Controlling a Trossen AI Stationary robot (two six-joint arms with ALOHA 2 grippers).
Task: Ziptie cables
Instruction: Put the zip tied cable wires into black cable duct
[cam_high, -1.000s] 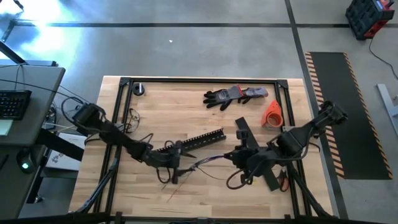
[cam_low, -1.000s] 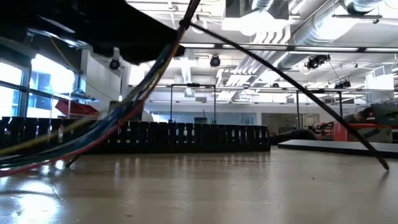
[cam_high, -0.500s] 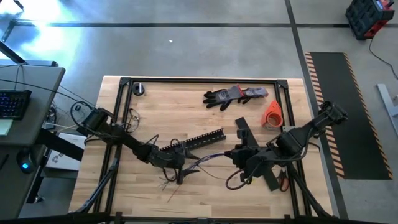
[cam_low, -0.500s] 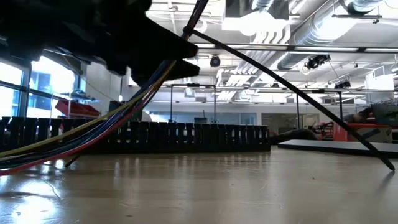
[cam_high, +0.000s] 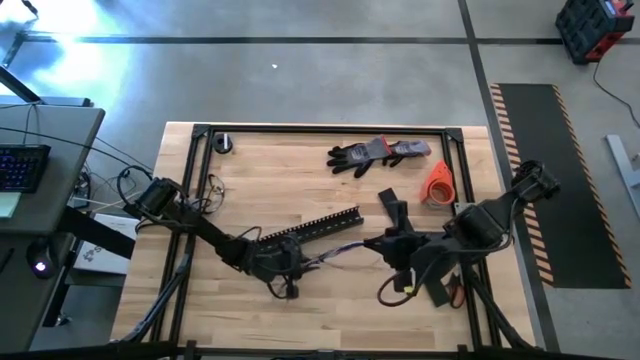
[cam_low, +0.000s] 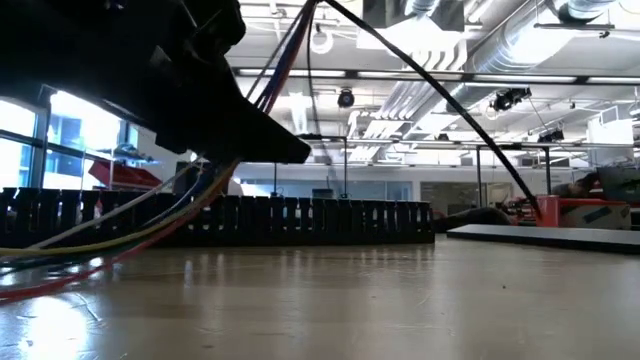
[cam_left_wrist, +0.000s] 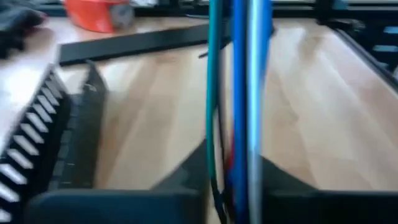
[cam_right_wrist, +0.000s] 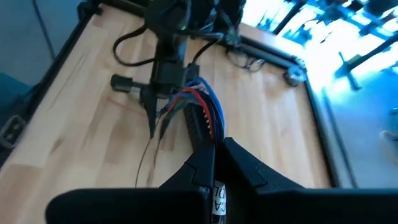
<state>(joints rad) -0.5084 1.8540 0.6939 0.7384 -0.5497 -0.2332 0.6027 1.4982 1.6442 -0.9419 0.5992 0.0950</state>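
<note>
- Cables (cam_high: 322, 256), a thin bunch of blue, green, red and white wires, are running just in front of the comb-toothed slotted bar (cam_high: 310, 226), stretched between the two grippers and lifted off the table (cam_high: 300, 155).
- Left gripper (cam_high: 285, 268) is sitting at the bunch's left end, just in front of the bar's left end. In the left wrist view its fingers (cam_left_wrist: 186, 177) are pressing in on the blue, green and white strands from both sides, so it is clamping the cables.
- Right gripper (cam_high: 392, 245) is sitting past the bar's right end, next to the flat black strip (cam_high: 412, 250). In the right wrist view its fingers (cam_right_wrist: 202, 168) are shut on the end of the cable bunch.
- Holding the bunch at both ends is, by judgement, keeping the strands gathered and taut so that a tie can be looped around them.
- No zip tie is identifiable at present, so bundling appears not yet done.
- Beyond the bar, a pair of gloves (cam_high: 378, 153) and an orange ring-shaped object (cam_high: 438, 182) are lying clear of the work.
</note>
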